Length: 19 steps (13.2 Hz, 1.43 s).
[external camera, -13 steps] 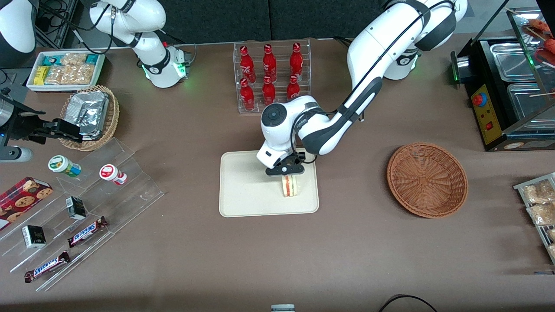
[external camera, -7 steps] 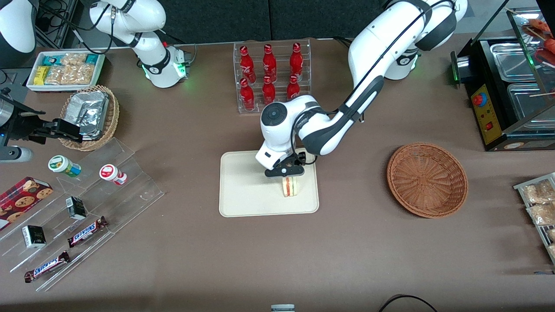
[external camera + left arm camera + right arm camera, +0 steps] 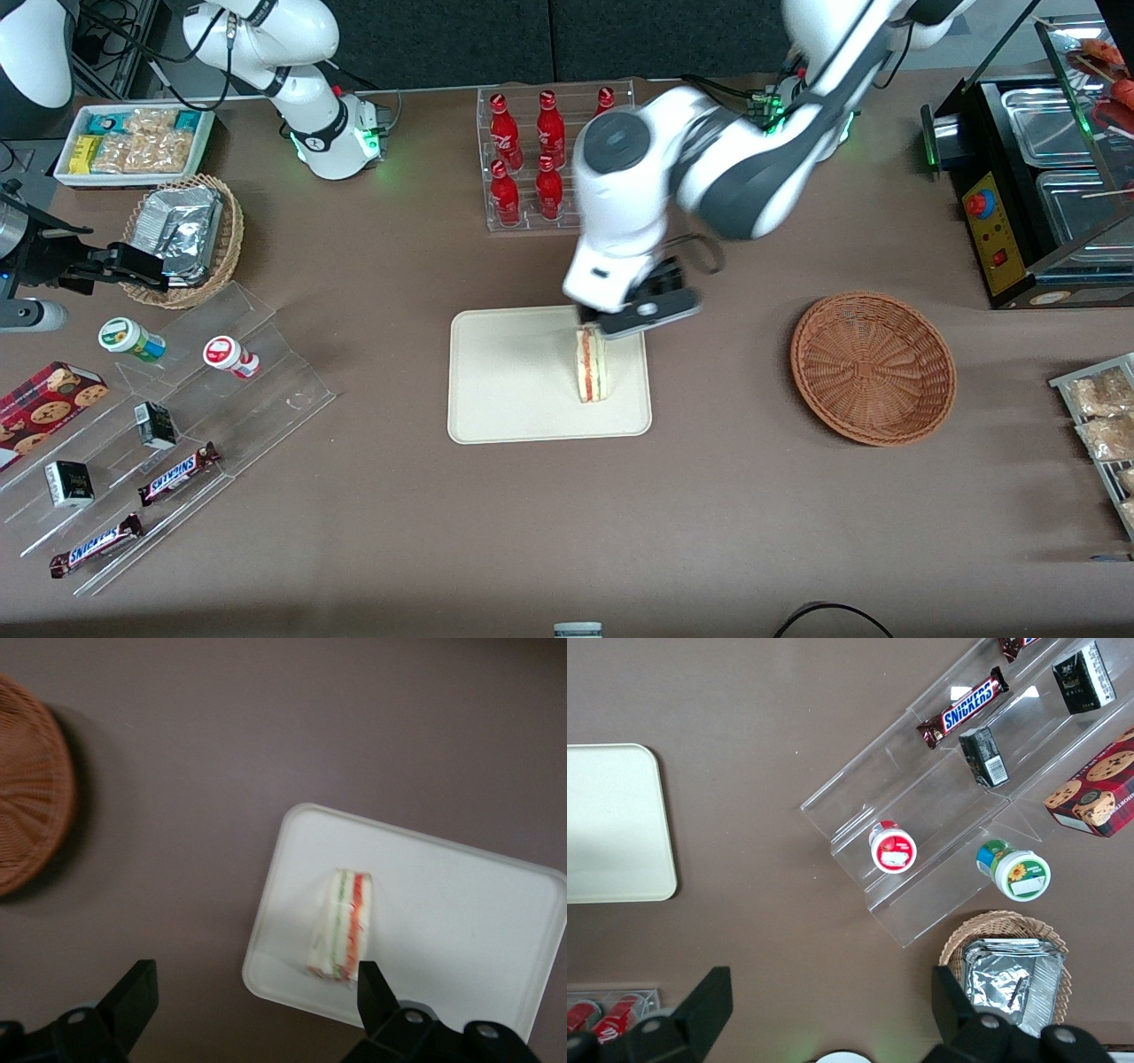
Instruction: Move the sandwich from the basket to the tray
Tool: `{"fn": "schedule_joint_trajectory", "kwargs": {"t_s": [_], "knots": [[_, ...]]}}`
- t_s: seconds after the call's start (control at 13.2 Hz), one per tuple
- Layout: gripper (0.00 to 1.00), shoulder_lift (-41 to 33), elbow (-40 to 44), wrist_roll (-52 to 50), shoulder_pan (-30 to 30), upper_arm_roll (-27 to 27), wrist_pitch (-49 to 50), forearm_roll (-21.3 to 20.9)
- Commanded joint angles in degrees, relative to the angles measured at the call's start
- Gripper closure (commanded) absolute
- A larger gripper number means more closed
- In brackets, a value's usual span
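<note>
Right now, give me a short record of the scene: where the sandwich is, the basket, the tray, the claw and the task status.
sandwich: on the tray, standing on edge, free of the claw
tray: holds only the sandwich
basket: empty, toward the working arm's end of the table
claw: open, raised above the tray, holding nothing
task status: sandwich placed on tray

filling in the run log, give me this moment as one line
phase: retreat after placing | pincer: open, raised above tray edge | sandwich: on tray, released | basket: holds nothing
</note>
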<state>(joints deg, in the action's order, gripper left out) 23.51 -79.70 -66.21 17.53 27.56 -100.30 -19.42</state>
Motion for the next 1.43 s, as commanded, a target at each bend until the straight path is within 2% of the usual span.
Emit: {"fn": "schedule_joint_trajectory", "kwargs": {"t_s": [0.0,0.23,0.38,0.91,1.06,1.21,1.36], "knots": [[0.01,-5.0,-1.7,0.3,-3.3,-0.1,6.7,1.3],[0.01,-8.7,-1.7,6.7,-7.5,-0.1,11.0,1.7],[0.01,-11.2,-1.7,16.1,-11.5,-0.5,13.6,4.7],[0.01,-19.8,-2.2,50.7,-13.8,-20.2,20.2,18.0],[0.01,-21.8,-2.5,57.4,-14.2,-23.9,22.3,18.8],[0.01,-24.7,-4.7,63.1,-14.1,-28.1,23.4,21.3],[0.01,-27.9,-8.8,66.0,-14.1,-29.3,23.0,21.4]]}}
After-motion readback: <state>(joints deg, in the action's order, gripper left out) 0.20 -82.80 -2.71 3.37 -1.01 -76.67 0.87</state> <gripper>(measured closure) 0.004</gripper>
